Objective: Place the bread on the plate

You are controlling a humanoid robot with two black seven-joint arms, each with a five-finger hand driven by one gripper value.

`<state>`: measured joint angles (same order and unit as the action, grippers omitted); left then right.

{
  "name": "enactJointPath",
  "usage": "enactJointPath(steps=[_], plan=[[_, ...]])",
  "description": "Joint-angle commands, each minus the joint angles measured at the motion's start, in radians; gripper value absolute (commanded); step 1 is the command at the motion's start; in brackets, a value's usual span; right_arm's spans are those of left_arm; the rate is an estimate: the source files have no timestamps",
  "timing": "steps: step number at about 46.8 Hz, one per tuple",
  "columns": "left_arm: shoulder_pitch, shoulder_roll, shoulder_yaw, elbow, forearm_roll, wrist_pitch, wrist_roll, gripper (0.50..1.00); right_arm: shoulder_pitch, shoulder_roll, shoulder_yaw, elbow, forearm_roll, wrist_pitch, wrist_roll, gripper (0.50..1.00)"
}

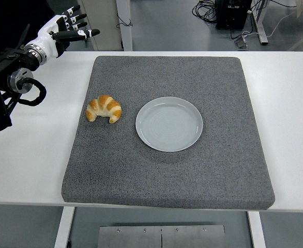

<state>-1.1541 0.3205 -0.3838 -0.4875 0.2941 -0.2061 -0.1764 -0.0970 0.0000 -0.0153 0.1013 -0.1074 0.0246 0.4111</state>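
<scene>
A golden-brown crescent croissant [104, 109] is laid on the grey foam mat [167, 170], just left of the round pale-grey plate [169, 124]. The black-fingered left hand [64, 32] is held spread at the far-left corner.

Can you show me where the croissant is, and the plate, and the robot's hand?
croissant [104, 108], head view, middle of its golden back.
plate [192, 110], head view, its right rim.
left hand [63, 31], head view, white palm at the top left.
</scene>
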Motion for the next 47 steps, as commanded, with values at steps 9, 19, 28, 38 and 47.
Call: enactJointPath(steps=[9, 19, 28, 38, 47], plan=[[0.019, 0.133, 0.000, -0.243, 0.284, 0.001, -0.002, 0.968, 0.000, 0.000, 0.000, 0.000, 0.000, 0.000, 0.000, 1.000], [0.048, 0.189, 0.002, -0.352, 0.483, 0.002, 0.002, 0.968, -0.001, 0.000, 0.000, 0.000, 0.000, 0.000, 0.000, 1.000], [0.062, 0.216, 0.003, -0.417, 0.614, 0.002, 0.000, 0.968, 0.000, 0.000, 0.000, 0.000, 0.000, 0.000, 0.000, 1.000], [0.085, 0.261, 0.039, -0.500, 0.737, 0.014, 0.000, 0.968, 0.000, 0.000, 0.000, 0.000, 0.000, 0.000, 0.000, 1.000], [0.099, 0.264, 0.114, -0.507, 0.827, 0.092, -0.003, 0.968, 0.000, 0.000, 0.000, 0.000, 0.000, 0.000, 0.000, 1.000]])
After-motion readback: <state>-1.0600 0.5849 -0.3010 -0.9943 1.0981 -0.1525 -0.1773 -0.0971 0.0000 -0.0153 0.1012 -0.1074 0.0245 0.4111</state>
